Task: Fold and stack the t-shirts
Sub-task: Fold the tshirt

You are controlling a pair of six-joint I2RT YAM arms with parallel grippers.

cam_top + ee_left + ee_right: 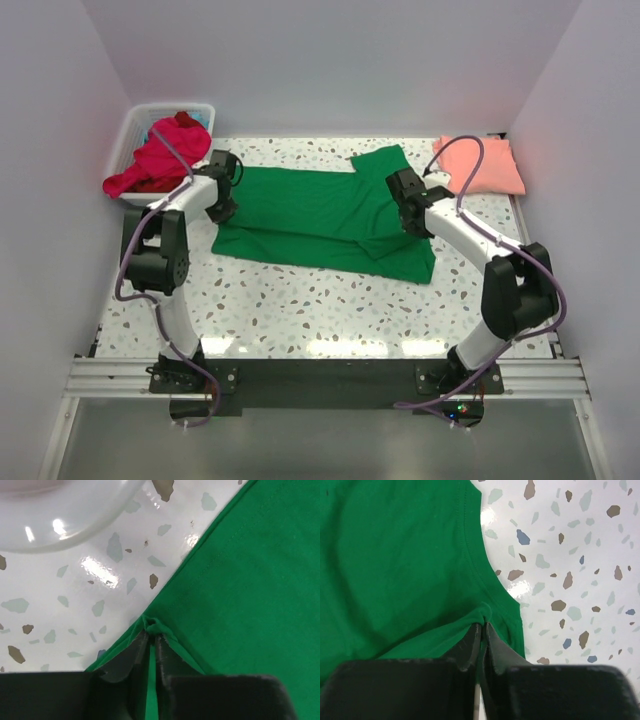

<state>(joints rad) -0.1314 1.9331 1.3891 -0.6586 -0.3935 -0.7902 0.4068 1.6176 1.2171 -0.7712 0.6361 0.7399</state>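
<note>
A bright green t-shirt (320,215) lies partly folded across the middle of the table. My left gripper (222,208) is shut on its left edge; the left wrist view shows the green cloth (240,580) pinched between the tips (151,632). My right gripper (412,217) is shut on the shirt's right side; the right wrist view shows a fold of green cloth (395,565) pinched at the tips (484,625). A salmon-pink t-shirt (480,165) lies folded at the back right. Red and magenta shirts (155,160) are piled in the basket.
A white plastic basket (135,125) stands at the back left corner; its rim shows in the left wrist view (75,525). The speckled tabletop (320,305) lies bare in front of the green shirt. White walls close in the sides and back.
</note>
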